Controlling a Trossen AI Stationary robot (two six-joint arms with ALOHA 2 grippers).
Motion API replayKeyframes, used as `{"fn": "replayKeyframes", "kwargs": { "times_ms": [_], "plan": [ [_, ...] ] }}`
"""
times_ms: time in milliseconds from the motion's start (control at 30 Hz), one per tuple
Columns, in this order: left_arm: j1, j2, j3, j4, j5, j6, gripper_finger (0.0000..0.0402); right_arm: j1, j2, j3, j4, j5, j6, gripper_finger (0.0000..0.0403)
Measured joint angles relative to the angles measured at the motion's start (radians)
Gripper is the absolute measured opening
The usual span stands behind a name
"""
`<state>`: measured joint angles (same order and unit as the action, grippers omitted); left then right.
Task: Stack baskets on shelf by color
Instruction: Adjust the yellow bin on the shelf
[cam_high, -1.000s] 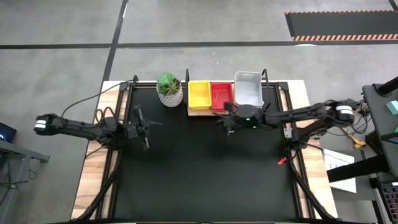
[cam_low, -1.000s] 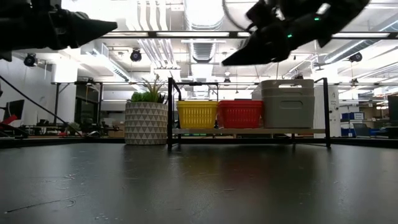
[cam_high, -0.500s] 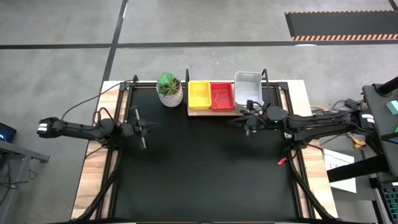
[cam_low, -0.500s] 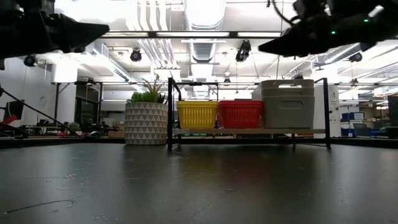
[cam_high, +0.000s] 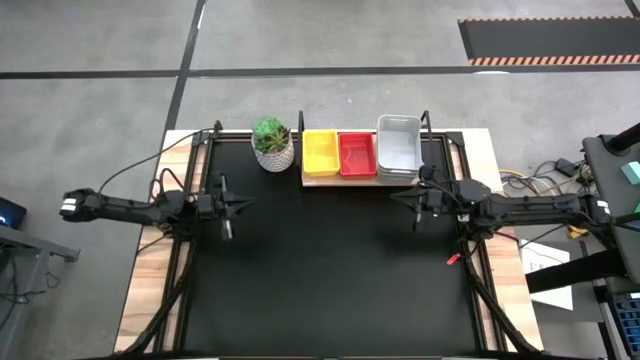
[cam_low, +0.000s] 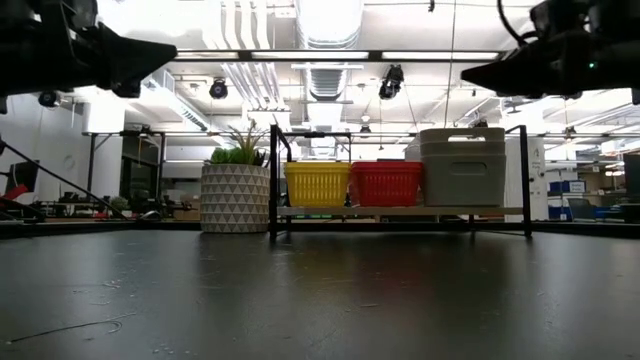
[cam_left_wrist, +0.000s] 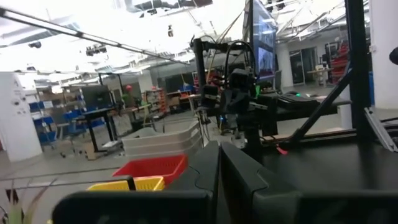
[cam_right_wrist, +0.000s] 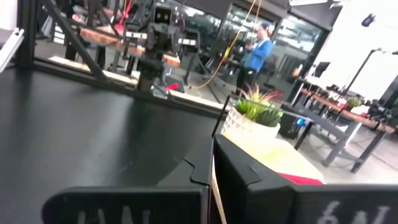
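**Baskets sorted on the shelf, both arms hanging clear**

The left gripper (cam_high: 228, 207) hangs clenched and empty at nine o'clock. At twelve o'clock stand the plant pot (cam_high: 273, 146), then the shelf (cam_high: 340, 180) holding yellow, red and grey baskets (cam_high: 399, 143). The right gripper (cam_high: 417, 206), clenched and empty, hangs at three o'clock. Nothing blocks the shelf.

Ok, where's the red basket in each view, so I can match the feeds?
High view: red basket, middle of the shelf.
Low view: centre, between yellow and grey baskets.
Left wrist, low.
Right wrist: red sliver.
Shared landmark: plant pot.
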<state>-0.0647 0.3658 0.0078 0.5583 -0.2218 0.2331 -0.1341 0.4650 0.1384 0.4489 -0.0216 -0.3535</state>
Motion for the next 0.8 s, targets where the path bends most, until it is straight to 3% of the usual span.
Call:
{"fn": "replayKeyframes", "kwargs": {
  "times_ms": [200, 400, 533, 800],
  "plan": [
    [0.000, 0.026, -0.001, 0.010, 0.000, -0.047, 0.0000, 0.000, -0.089, -0.037, 0.000, 0.012, 0.002, 0.0008],
    [0.000, 0.095, 0.030, 0.127, 0.000, -0.098, 0.0000, -0.001, -0.086, -0.005, -0.012, 0.066, 0.024, 0.0008],
    [0.000, 0.234, 0.106, 0.150, -0.003, -0.101, 0.0000, 0.000, -0.046, 0.068, -0.071, 0.075, 0.019, 0.0008],
    [0.000, 0.597, 0.348, 0.171, -0.085, -0.169, 0.0000, 0.000, 0.003, 0.254, -0.348, 0.077, -0.026, 0.0008]
  ]
}}
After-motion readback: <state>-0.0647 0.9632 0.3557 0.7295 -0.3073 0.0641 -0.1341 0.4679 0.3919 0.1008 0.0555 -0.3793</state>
